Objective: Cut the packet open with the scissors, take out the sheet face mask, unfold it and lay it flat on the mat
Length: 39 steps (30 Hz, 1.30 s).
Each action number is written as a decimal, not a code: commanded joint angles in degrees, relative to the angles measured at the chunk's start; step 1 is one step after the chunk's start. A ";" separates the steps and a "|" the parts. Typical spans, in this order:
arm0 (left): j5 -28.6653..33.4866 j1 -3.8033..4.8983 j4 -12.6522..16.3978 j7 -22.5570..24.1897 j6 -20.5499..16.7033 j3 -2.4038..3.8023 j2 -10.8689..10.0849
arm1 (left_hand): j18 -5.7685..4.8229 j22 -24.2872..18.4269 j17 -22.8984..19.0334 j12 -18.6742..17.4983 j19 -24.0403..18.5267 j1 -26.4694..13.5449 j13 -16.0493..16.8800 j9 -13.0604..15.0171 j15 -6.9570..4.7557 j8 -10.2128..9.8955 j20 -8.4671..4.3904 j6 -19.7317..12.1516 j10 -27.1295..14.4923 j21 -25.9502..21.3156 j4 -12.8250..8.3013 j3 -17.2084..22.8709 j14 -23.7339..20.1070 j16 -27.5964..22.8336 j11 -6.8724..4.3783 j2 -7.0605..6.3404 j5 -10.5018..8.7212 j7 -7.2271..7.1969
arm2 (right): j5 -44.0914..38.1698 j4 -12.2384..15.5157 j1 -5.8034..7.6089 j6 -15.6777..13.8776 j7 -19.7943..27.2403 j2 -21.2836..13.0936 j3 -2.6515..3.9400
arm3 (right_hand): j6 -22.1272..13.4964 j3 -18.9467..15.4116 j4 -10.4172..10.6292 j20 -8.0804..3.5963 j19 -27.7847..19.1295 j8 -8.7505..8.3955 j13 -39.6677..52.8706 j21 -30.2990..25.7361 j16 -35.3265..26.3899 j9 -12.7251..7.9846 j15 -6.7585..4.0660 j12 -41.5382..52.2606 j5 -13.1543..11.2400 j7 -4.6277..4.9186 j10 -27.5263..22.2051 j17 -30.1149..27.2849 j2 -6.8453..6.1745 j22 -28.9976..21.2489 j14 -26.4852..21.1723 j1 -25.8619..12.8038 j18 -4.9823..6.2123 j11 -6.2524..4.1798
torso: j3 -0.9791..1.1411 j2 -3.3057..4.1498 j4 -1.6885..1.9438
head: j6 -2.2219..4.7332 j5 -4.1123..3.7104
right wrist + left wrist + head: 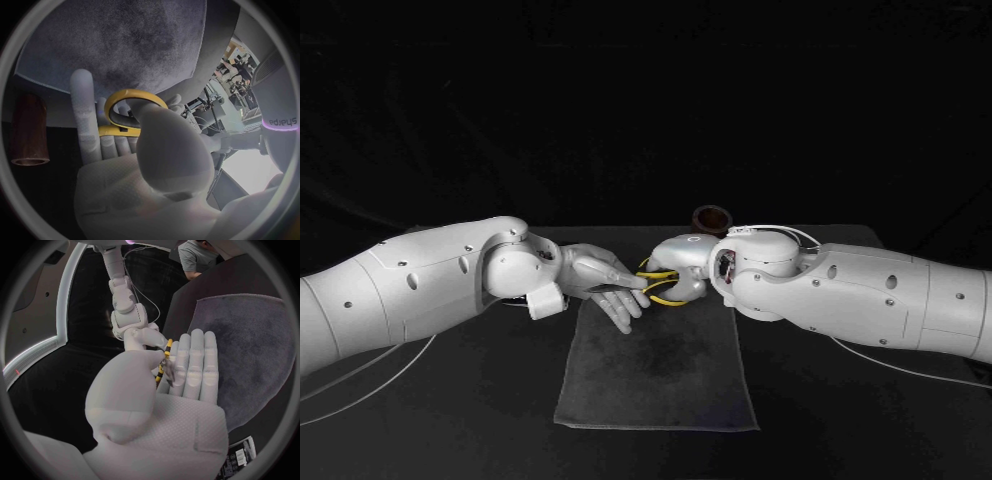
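Observation:
Yellow-handled scissors [664, 288] hang above the far end of the grey mat [658, 385], between my two hands. My right hand [682, 260] grips them, with its thumb through a yellow handle loop [128, 99]. My left hand [610, 285] reaches in from the other side with straight fingers [190, 367]. Its fingertips point clear of the scissors [165, 357], and I cannot tell whether its thumb presses on them. The blades lie between my left thumb and fingers. A printed packet corner [240, 457] lies on the table beside the mat [250, 340], close under my left wrist.
A brown cylinder [713, 217] stands on the black table just beyond the mat's far edge, behind my right hand; the right wrist view has this cylinder [28, 130] beside the mat [125, 45]. The near half of the mat is bare.

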 commanded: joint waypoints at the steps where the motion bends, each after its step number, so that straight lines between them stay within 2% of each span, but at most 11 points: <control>1: 0.79 0.19 0.29 1.40 1.41 0.24 0.31 | 0.86 0.08 0.07 0.05 0.29 -0.09 0.08 0.08 -0.46 0.28 -0.11 0.30 0.31 0.21 -1.77 2.21 0.07 -0.28 0.08 0.72 0.21 0.02 | -1.61 0.04 -0.23 2.48 -1.17 0.61 -0.17 | 0.54 0.70 0.00 0.01 0.43 0.28 0.01 0.25 0.35 -0.07 0.05 0.05 -0.22 0.04 0.59 0.08 -0.20 0.08 0.62 -1.06 0.59 -0.18 | -0.03 0.02 -0.03 | -0.10 0.04; 5: 1.04 0.20 0.27 1.24 1.28 0.24 0.49 | 0.86 0.08 0.07 0.05 0.29 -0.09 0.08 0.08 -0.46 0.28 -0.11 0.30 0.31 0.21 -1.77 2.21 0.07 -0.28 0.08 0.72 0.21 0.02 | -2.24 -0.17 -0.27 2.38 -2.24 1.24 -0.22 | 1.03 1.70 0.18 0.06 0.61 0.35 0.01 0.31 0.44 -0.13 -0.02 0.05 -0.24 0.10 1.24 0.12 -0.33 0.09 1.32 -1.80 0.47 -0.25 | -0.02 0.03 -0.03 | -0.12 0.31; 10: 1.36 0.19 0.23 1.14 1.37 0.12 0.86 | 0.85 0.08 0.08 0.04 0.28 -0.14 0.07 0.10 -0.46 0.29 -0.11 0.27 0.30 0.21 -1.78 2.26 0.06 -0.30 0.08 0.72 0.21 0.02 | -2.77 -0.53 -0.28 3.25 -3.34 2.11 -0.26 | 1.63 2.74 0.48 0.20 1.31 0.46 0.02 1.52 0.64 -0.17 -0.12 0.10 -0.18 0.25 2.19 0.22 -0.79 1.33 2.36 -2.81 0.18 -0.38 | -0.06 0.02 -0.01 | -0.19 0.12; 20: 1.56 0.19 0.16 1.36 1.39 -0.10 1.39 | 0.85 0.08 0.10 0.02 0.27 -0.19 0.07 0.11 -0.45 0.29 -0.11 0.24 0.28 0.21 -1.80 2.31 0.04 -0.31 0.09 0.73 0.21 0.03 | -3.64 -1.80 -0.27 8.91 -5.17 4.05 -0.54 | 3.16 7.92 1.30 -0.43 0.92 0.74 0.03 1.05 1.95 -0.13 -0.96 0.23 -0.19 -0.41 7.18 0.77 -2.02 0.74 6.39 -4.81 0.57 -1.42 | -0.02 0.01 0.06 | -0.50 -0.02; 27: 1.80 0.20 0.25 1.62 1.64 -0.12 1.52 | 0.84 0.08 0.10 0.01 0.27 -0.22 0.07 0.12 -0.45 0.29 -0.10 0.22 0.26 0.21 -1.80 2.34 0.02 -0.33 0.10 0.73 0.20 0.03 | -4.30 -2.18 -0.27 10.99 -5.88 4.91 -0.75 | 4.07 11.08 1.43 -1.07 0.91 1.24 0.02 0.73 2.32 0.21 -1.40 0.10 -0.37 -0.68 8.84 1.11 -2.23 0.40 7.53 -5.23 0.62 -1.84 | 0.02 -0.03 0.01 | -0.59 -0.01; 30: 2.02 0.19 0.32 1.74 1.62 -0.13 1.35 | 0.84 0.08 0.11 0.00 0.26 -0.25 0.06 0.14 -0.44 0.29 -0.10 0.19 0.25 0.21 -1.80 2.37 0.01 -0.34 0.10 0.74 0.20 0.03 | -4.72 -2.22 -0.27 11.73 -6.01 5.08 -0.81 | 5.73 13.74 1.02 -1.15 1.04 2.31 0.13 0.53 3.04 0.87 -1.86 0.40 -2.20 -1.10 11.09 1.70 -1.59 0.18 9.18 -4.96 0.52 -2.49 | 0.00 0.00 0.03 | -0.54 -0.01; 32: 2.40 0.19 0.38 1.75 1.55 -0.12 1.16 | 0.84 0.08 0.11 0.00 0.26 -0.25 0.06 0.14 -0.44 0.29 -0.10 0.19 0.25 0.21 -1.80 2.37 0.01 -0.34 0.10 0.74 0.20 0.03 | -4.90 -2.20 -0.28 11.86 -6.16 5.17 -0.83 | 6.91 15.28 1.02 -1.40 1.04 3.13 0.23 0.48 3.86 1.42 -2.39 0.67 -4.68 -1.39 12.88 2.36 -0.34 0.19 10.83 -4.96 0.62 -2.91 | -0.01 0.01 -0.02 | -0.43 -0.01; 33: 2.63 0.19 0.44 1.76 1.47 -0.12 1.01 | 0.84 0.08 0.11 0.00 0.26 -0.25 0.06 0.14 -0.44 0.29 -0.10 0.19 0.25 0.21 -1.80 2.37 0.01 -0.34 0.10 0.74 0.20 0.03 | -5.01 -2.17 -0.28 11.82 -6.20 5.19 -0.84 | 7.32 16.22 1.57 -1.54 1.08 3.48 0.27 0.54 4.26 1.69 -2.66 0.78 -6.44 -1.49 13.70 2.69 1.21 0.31 11.63 -5.19 0.60 -3.08 | -0.01 0.01 -0.05 | -0.23 -0.01; 34: 2.78 0.18 0.47 1.76 1.40 -0.12 0.91 | 0.84 0.08 0.11 -0.01 0.26 -0.28 0.06 0.14 -0.44 0.29 -0.10 0.18 0.24 0.21 -1.80 2.38 0.00 -0.35 0.10 0.73 0.20 0.04 | -5.08 -2.11 -0.28 11.70 -6.19 5.16 -0.84 | 7.61 17.52 1.84 -1.85 1.15 3.81 0.34 0.54 4.81 1.99 -2.93 0.99 -6.59 -1.59 14.66 3.10 2.92 0.32 12.63 -5.08 0.71 -3.37 | -0.01 0.00 -0.08 | -0.19 0.02; 36: 3.00 0.18 0.50 1.79 1.27 -0.11 0.73 | 0.83 0.08 0.12 -0.01 0.25 -0.29 0.06 0.15 -0.43 0.29 -0.10 0.18 0.24 0.21 -1.81 2.39 -0.01 -0.35 0.10 0.73 0.20 0.04 | -5.15 -1.97 -0.29 11.12 -6.06 5.01 -0.85 | 8.00 18.53 1.51 -2.19 1.24 4.42 0.42 0.47 5.42 2.58 -3.31 1.14 -6.60 -1.84 15.96 3.75 3.08 0.29 13.68 -5.33 0.69 -3.71 | -0.02 0.02 -0.06 | -0.11 -0.01; 39: 3.24 0.18 0.56 1.74 0.68 -0.11 0.44 | 0.83 0.08 0.12 -0.02 0.25 -0.30 0.06 0.16 -0.43 0.29 -0.10 0.16 0.22 0.21 -1.83 2.41 -0.02 -0.36 0.11 0.72 0.20 0.04 | -4.83 -1.73 -0.29 9.48 -5.69 4.57 -0.86 | 8.49 21.46 1.51 -2.70 1.34 5.35 0.53 0.35 6.16 3.57 -3.82 1.30 -6.61 -2.25 17.96 4.81 4.39 0.27 14.79 -5.92 0.64 -4.20 | -0.02 0.01 0.05 | -0.24 0.01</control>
